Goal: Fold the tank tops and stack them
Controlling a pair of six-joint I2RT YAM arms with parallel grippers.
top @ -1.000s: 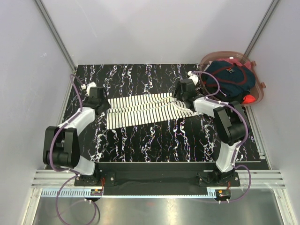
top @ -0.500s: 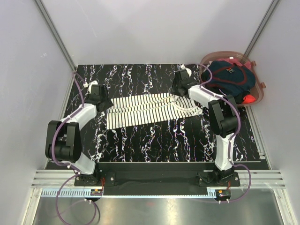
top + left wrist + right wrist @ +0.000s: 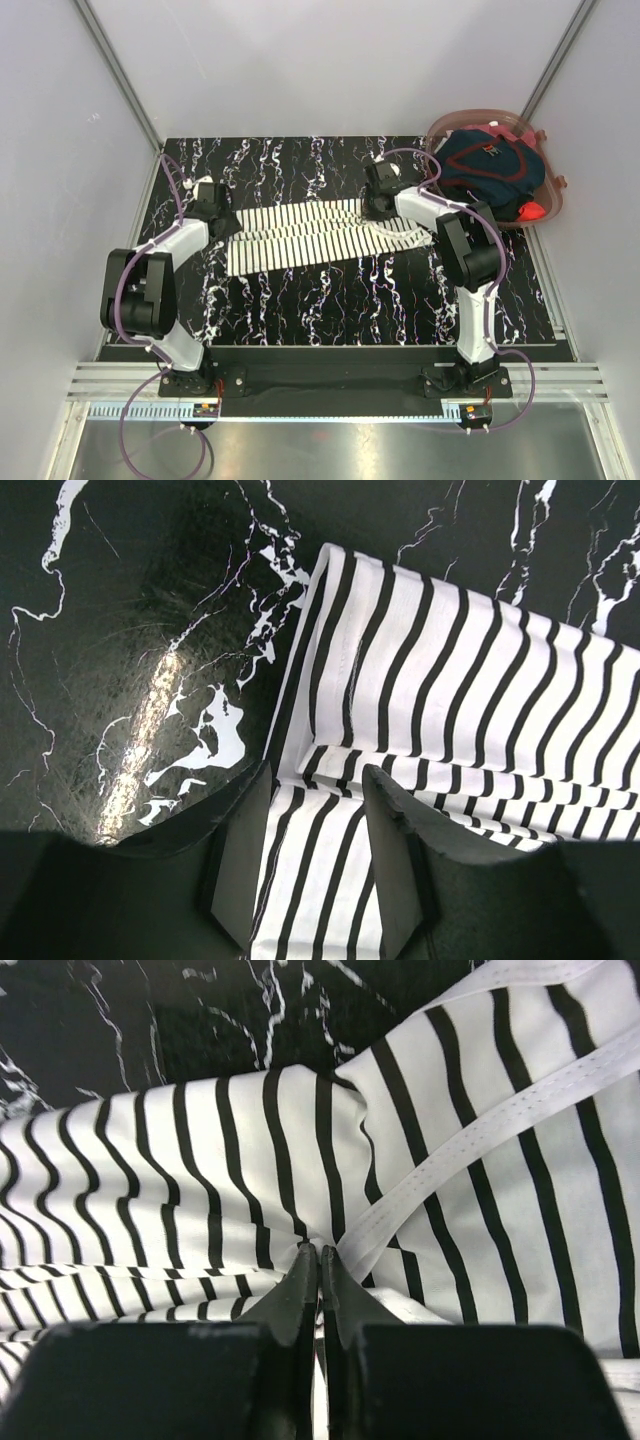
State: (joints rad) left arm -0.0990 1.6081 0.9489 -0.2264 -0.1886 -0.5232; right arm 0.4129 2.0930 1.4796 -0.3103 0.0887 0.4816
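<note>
Cotton-soft and limp by the look of it, the striped tank top [image 3: 300,235] lay spread on the black marbled worktop [image 3: 330,300], stretched between the two sets of fingers. The right fingers [image 3: 320,1268] were pressed fully together at the strap end, with a pucker of striped cloth pinched at their tips, just beside a white bound edge that ran away from them at a slant. The left fingers [image 3: 224,224] stood partly apart at the hem end. They straddled a strip of the cloth near its folded corner, and I saw no sign that they were squeezing it. The navy tank top [image 3: 488,165] sat heaped in a pinkish basket [image 3: 556,196], out beyond the right fingers and well apart from the left ones.

I judged the striped top to be light and without any stiffness, so whatever hung between the two holds would sag and drape. It would probably slide easily over the glossy surface. The sensible places to hold it seemed to be the stitched edges, meaning the hem corner under the left fingers and the binding by the right, because a pinch in the open cloth would only bunch it up.
</note>
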